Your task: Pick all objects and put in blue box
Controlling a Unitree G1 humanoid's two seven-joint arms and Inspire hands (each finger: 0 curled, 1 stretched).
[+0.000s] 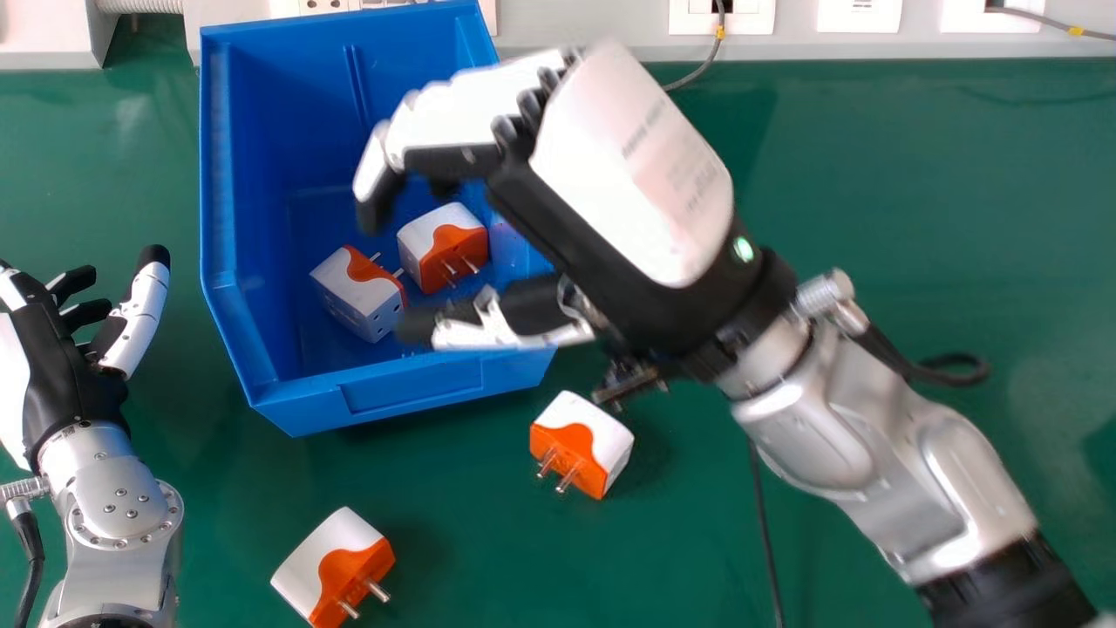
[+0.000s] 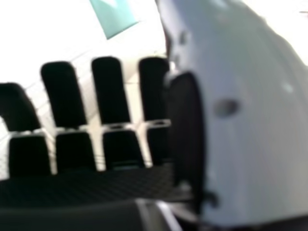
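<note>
The right hand [image 1: 628, 187], loosely open and empty (as I see it), is over the blue box [image 1: 305, 113]. Two plugs [image 1: 359, 292] [image 1: 443, 247] lie inside beneath it, one outside plug [image 1: 581, 445] near its wrist, another plug [image 1: 334, 567] toward the left hand [image 1: 65, 375]. Leaving too low, its thumb could drag the box.

Looks like a lab or electronics workshop bench to me, tbh. The tabletop [image 1: 942, 209] is plain dark green, kinda like a work mat, and out past the right fingers [image 1: 458, 113] there's a pale strip with socket plates [image 1: 859, 16] along it. A grey cable [image 1: 715, 52] with a yellow tag comes off one, beyond the fingers and to their right. Under the fingers it's a blue plastic parts bin [image 1: 248, 139] plus plug adapters [image 1: 602, 427], so yeah, pretty benchy. Can't say whether it's a school, company or hobby setup.
</note>
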